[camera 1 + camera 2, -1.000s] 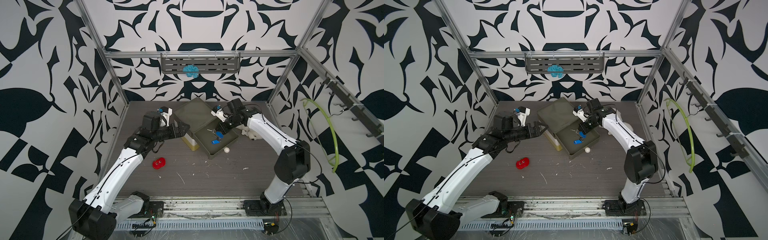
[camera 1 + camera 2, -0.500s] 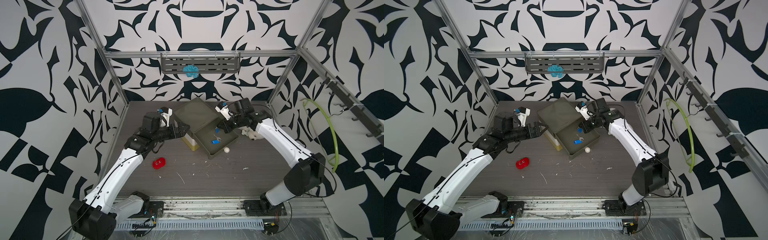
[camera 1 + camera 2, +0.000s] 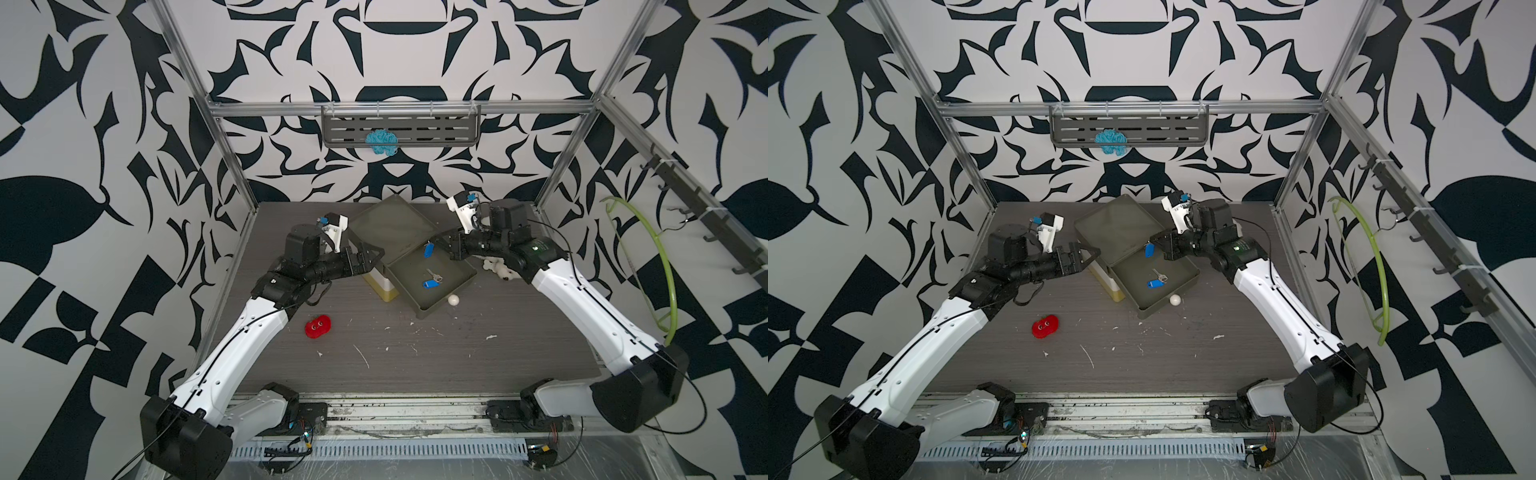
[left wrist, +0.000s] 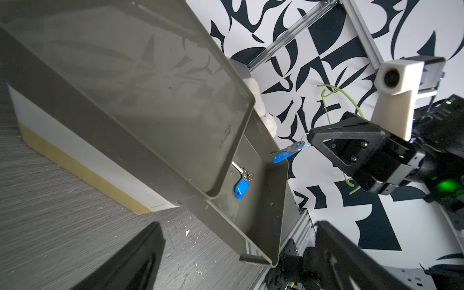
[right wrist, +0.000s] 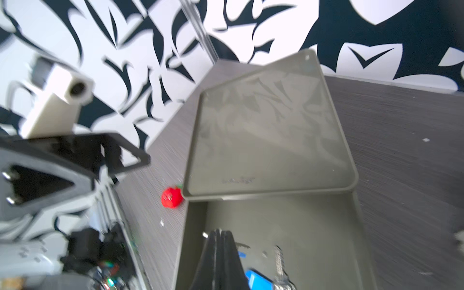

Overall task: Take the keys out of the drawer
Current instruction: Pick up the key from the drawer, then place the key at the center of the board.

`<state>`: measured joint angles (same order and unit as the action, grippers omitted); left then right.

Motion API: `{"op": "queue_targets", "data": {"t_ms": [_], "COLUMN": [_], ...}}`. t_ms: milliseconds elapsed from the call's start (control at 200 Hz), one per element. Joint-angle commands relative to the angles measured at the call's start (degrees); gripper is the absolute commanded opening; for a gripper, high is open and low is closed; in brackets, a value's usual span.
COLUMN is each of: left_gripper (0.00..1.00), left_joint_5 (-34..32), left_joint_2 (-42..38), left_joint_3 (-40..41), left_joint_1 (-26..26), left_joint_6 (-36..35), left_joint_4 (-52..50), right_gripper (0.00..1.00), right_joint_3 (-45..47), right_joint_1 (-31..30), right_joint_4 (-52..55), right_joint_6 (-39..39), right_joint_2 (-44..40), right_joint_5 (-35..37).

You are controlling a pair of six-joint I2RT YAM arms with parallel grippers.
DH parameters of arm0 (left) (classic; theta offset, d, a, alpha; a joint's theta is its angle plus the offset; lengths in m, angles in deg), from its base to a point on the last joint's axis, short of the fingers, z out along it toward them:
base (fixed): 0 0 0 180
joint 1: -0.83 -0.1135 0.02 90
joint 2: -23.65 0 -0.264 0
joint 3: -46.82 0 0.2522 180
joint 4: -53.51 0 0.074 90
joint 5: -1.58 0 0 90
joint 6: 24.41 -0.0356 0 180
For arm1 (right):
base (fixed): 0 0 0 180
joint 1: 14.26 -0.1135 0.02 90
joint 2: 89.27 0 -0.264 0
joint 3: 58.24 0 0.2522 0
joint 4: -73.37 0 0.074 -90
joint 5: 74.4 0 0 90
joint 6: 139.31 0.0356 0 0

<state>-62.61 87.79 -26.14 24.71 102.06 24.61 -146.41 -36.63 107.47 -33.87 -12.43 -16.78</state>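
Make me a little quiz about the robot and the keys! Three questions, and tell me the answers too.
1. True or false: the right gripper is shut on a blue-tagged key hanging above the drawer.
2. How many keys lie in the drawer?
3. The left gripper is: A. open and empty B. shut on a key C. holding a red toy

Key: 1. True. 2. One, the loose key. 3. A.
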Motion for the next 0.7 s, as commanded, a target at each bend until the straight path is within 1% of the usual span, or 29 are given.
{"op": "queue_targets", "data": {"t_ms": [0,95,160,220,320,410,595,645,695], "left_gripper": [0.99,0.99,0.99,0.99,0.99,0.99,0.99,0.99,0.99], "left_joint_5": [1.78,1.62,1.32,0.99,0.51,0.29,1.25,0.99,0.7], "left_joint_2": [-0.43,-0.08,0.2,0.43,0.98,1.44,2.49,2.62,2.7], "left_joint_3": [0.63,0.6,0.68,0.62,0.23,-0.28,-1.18,-1.36,-1.44], "left_joint_1": [0.83,1.84,2.62,3.48,4.82,5.62,6.68,7.0,7.35], "left_joint_6": [-0.03,-0.43,-0.35,-0.59,-1.11,-1.22,-1.66,-1.75,-1.92], "left_joint_4": [2.83,2.74,2.9,3.25,3.44,3.32,3.19,3.11,3.16], "right_gripper": [0.0,0.0,0.0,0.0,0.0,0.0,0.0,0.0,0.0], "right_joint_3": [1.24,0.51,-0.32,-1.22,-0.91,0.44,1.55,1.23,0.86], "right_joint_1": [-0.26,-0.29,-0.3,-0.3,-0.31,-0.31,-0.31,-0.31,-0.33], "right_joint_4": [-9.62,-7.72,-5.08,-1.67,0.22,1.9,4.69,7.22,8.5], "right_joint_6": [12.45,17.38,18.79,20.37,19.5,22.88,23.79,24.31,24.44], "right_joint_2": [-2.87,-3.44,-3.7,-4.04,-5.88,-8.6,-13.03,-13.81,-14.4], "right_joint_5": [0.69,4.58,6.68,10.19,13.06,20.58,31.05,35.2,37.28]}}
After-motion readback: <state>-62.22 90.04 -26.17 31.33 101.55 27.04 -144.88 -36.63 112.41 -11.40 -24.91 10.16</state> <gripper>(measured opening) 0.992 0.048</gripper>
